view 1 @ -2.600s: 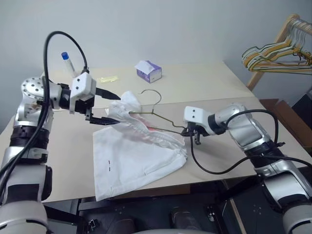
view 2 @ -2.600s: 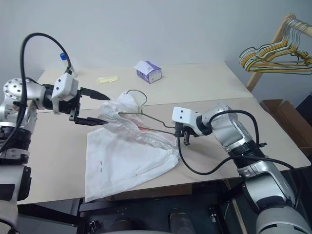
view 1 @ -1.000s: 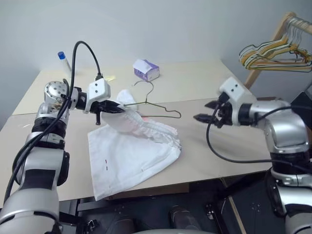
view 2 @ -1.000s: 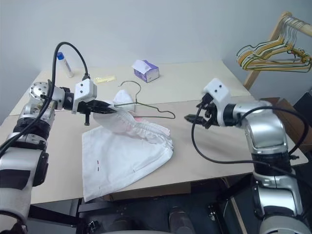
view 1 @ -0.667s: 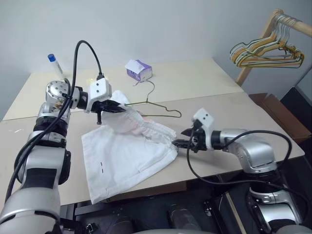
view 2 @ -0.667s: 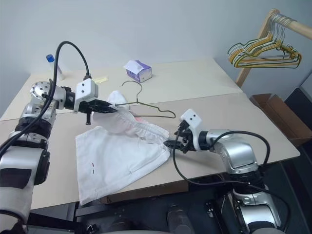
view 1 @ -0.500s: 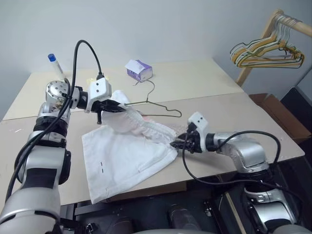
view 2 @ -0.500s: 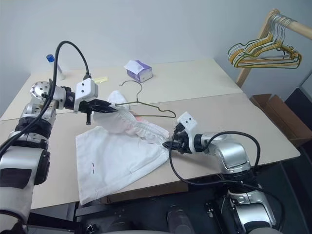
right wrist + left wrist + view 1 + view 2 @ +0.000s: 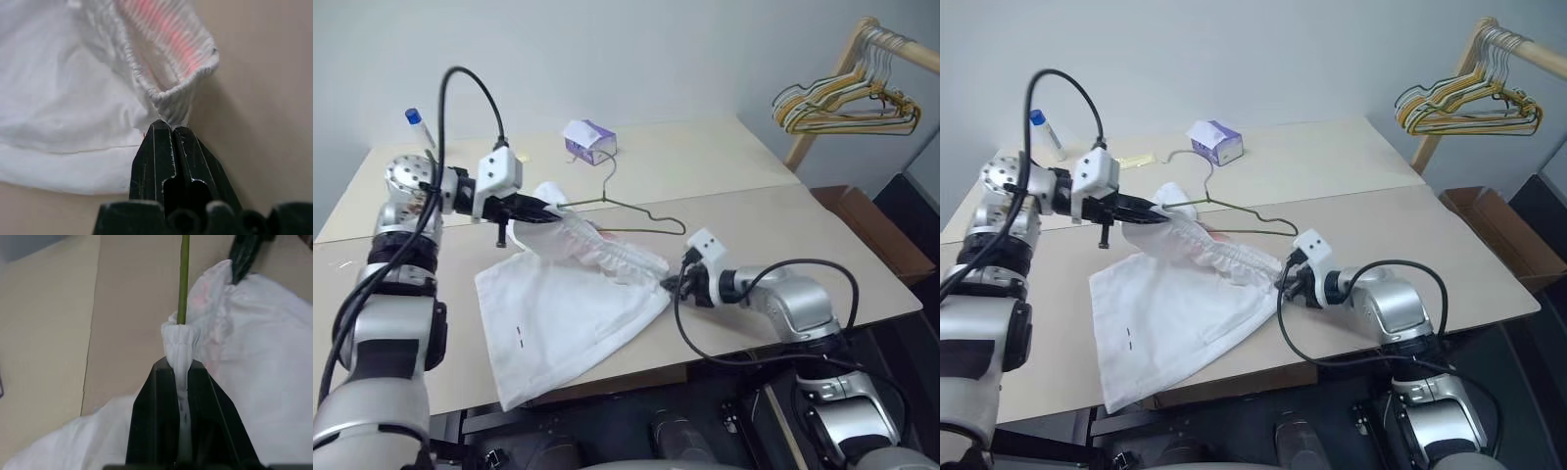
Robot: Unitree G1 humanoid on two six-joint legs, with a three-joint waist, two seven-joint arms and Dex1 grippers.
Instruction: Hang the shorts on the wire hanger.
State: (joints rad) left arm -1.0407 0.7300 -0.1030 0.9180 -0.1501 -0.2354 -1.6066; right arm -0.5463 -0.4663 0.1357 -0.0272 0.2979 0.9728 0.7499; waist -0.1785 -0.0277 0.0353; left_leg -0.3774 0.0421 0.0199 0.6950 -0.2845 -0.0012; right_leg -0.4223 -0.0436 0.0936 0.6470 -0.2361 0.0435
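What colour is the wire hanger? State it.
Dull olive-green, shown best in the left wrist view: the wire hanger.

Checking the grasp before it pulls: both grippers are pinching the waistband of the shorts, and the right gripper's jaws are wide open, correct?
Not quite. The right gripper is shut on the gathered waistband of the shorts, as the right wrist view shows. The rest holds: the left gripper pinches the waistband's other end, beside the wire hanger.

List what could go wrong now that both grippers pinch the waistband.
1. The right gripper pinches only a thin fold of the shorts; pulling may slip it free.
2. The left gripper clamps waistband beside the wire hanger; stretching could drag the hanger out.
3. The hanger's free end may snag the gathered elastic.
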